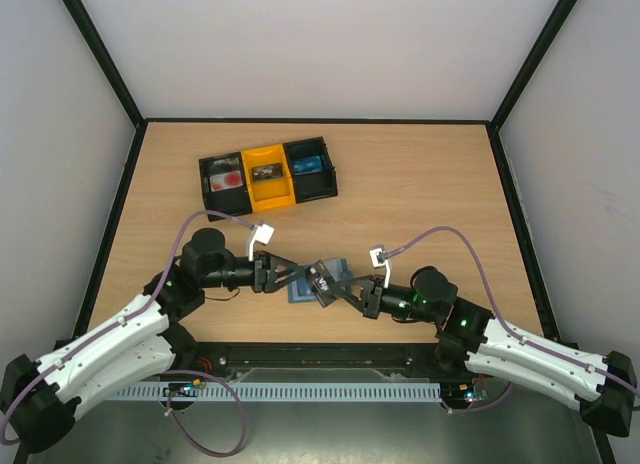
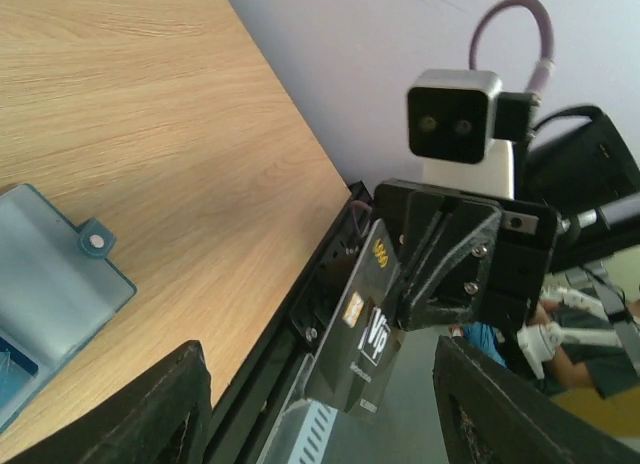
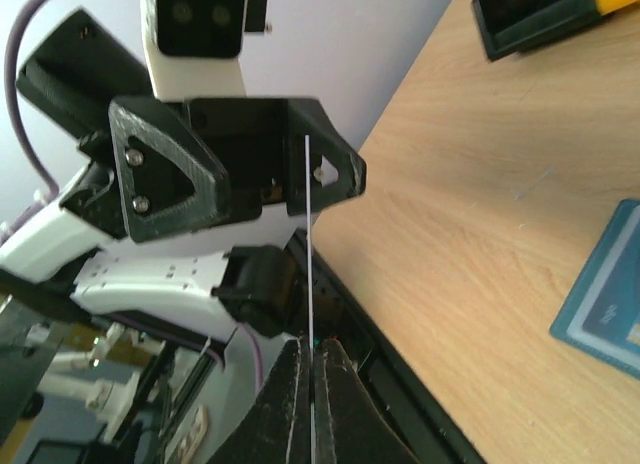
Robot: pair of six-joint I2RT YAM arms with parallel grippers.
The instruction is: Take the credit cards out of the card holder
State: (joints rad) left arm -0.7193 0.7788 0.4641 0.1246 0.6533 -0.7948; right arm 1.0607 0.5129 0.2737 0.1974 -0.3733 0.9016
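Black card (image 2: 365, 324): out of the holder and off the surface, pinched along one edge by my right end effector (image 3: 310, 369), which is closed on it.
Left end effector (image 2: 320, 414): fingers (image 2: 150, 404) stand wide, one on each side of the card, not touching it as far as I can see.
Card holder (image 1: 300, 294): lies open on the surface at the middle of the near edge, directly below both end effectors, its snap tab turned outward.
Holder contents: a strip of brighter blue shows in a slot in the left wrist view. I judge it to be a card not yet drawn, though little of it shows.
Tray (image 1: 277, 197): black and yellow, three compartments, toward the far edge, left of centre, well apart from the holder.
Tray contents: something red and white in the left compartment, a dark item in the yellow middle, a blue item in the right. All are too small to identify.
Progress: one card is extracted and in hand, not set down. Left to do: deposit it and empty the holder.
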